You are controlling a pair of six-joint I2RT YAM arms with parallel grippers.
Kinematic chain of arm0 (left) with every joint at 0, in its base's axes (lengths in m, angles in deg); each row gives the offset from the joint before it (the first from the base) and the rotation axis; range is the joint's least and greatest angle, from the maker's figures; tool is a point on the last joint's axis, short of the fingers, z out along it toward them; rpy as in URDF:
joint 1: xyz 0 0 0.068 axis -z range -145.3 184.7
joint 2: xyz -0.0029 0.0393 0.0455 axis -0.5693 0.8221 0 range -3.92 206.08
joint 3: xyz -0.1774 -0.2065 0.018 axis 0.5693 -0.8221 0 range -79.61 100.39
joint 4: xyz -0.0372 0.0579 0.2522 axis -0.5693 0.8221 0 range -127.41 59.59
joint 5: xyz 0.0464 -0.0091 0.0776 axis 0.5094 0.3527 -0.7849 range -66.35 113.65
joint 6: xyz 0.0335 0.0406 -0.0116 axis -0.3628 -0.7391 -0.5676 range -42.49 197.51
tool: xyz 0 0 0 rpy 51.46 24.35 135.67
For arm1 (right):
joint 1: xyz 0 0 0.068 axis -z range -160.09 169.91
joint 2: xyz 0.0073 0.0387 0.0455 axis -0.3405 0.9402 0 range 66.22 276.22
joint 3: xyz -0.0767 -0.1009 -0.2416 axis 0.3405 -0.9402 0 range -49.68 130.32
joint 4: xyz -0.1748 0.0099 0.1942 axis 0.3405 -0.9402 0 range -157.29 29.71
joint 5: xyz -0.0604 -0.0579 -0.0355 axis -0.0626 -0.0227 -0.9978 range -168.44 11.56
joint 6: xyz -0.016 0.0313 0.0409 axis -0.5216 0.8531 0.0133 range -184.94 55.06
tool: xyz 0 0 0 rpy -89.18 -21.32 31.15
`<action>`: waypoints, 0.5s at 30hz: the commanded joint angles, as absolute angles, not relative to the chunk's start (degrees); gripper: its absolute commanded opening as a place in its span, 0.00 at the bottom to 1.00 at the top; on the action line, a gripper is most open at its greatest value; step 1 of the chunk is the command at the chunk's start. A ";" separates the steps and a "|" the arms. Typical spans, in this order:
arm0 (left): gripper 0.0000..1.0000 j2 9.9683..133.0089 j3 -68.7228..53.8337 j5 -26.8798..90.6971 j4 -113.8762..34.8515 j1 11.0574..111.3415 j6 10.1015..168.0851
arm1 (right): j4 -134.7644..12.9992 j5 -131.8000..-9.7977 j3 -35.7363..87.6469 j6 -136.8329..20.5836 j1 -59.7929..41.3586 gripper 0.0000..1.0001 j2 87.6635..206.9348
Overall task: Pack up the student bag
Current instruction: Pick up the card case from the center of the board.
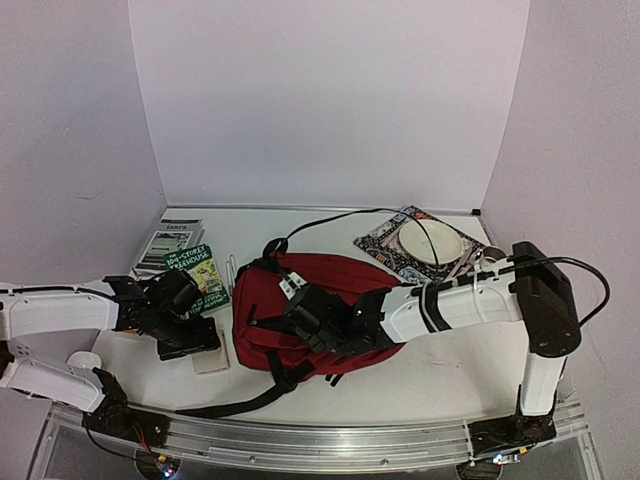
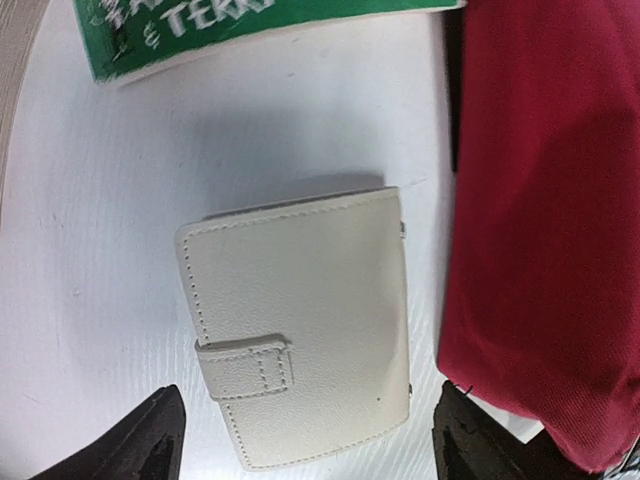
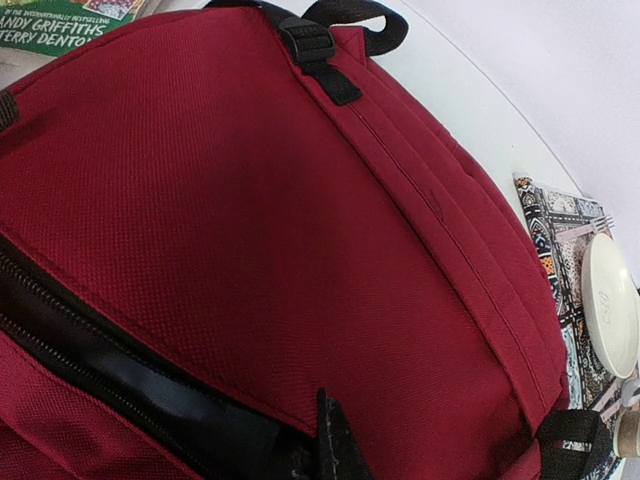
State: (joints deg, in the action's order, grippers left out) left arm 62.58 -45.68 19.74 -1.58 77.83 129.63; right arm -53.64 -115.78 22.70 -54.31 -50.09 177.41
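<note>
The student bag (image 1: 320, 290), dark red with black straps, lies in the middle of the table. It fills the right wrist view (image 3: 300, 200), with its black zipper opening (image 3: 120, 380) at lower left. My right gripper (image 1: 312, 315) rests on the bag's near side. Its one visible finger (image 3: 335, 440) sits at the opening's fabric edge, shut on it; the other finger is hidden. My left gripper (image 1: 192, 338) is open, fingers (image 2: 150, 440) on either side of a cream wallet (image 2: 300, 320) lying flat just left of the bag (image 2: 550, 200).
A green paperback (image 1: 198, 275) lies behind the wallet and also shows in the left wrist view (image 2: 200, 30). Booklets (image 1: 170, 240) sit at the back left. A white plate (image 1: 430, 243) on a patterned mat (image 1: 385, 245) and a cup (image 1: 495, 258) are at the back right. A black strap (image 1: 240, 400) trails toward the front edge.
</note>
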 commanded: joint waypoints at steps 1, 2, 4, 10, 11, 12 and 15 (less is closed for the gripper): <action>0.90 65.69 -43.73 19.80 -2.37 77.85 135.38 | -54.09 -118.25 21.17 -52.90 -49.83 0.00 174.01; 0.91 66.53 -43.39 19.91 -2.31 77.86 135.87 | -53.84 -118.30 20.93 -52.90 -49.81 0.00 173.87; 0.93 67.62 -42.94 20.03 -2.29 77.86 137.24 | -53.33 -118.37 20.44 -52.97 -49.79 0.00 173.50; 0.94 70.87 -40.48 19.98 -2.34 77.95 138.39 | -51.97 -118.44 18.90 -53.29 -49.79 0.00 172.92; 0.94 71.96 -39.83 20.15 -2.30 78.07 137.97 | -51.79 -118.27 18.79 -53.28 -49.79 0.00 172.97; 0.94 73.08 -39.04 20.30 -2.22 78.18 137.56 | -51.62 -118.10 18.72 -53.26 -49.79 0.00 173.01; 0.91 76.30 -37.25 20.26 -1.68 78.99 136.44 | -51.09 -117.61 18.53 -53.10 -49.79 0.00 173.19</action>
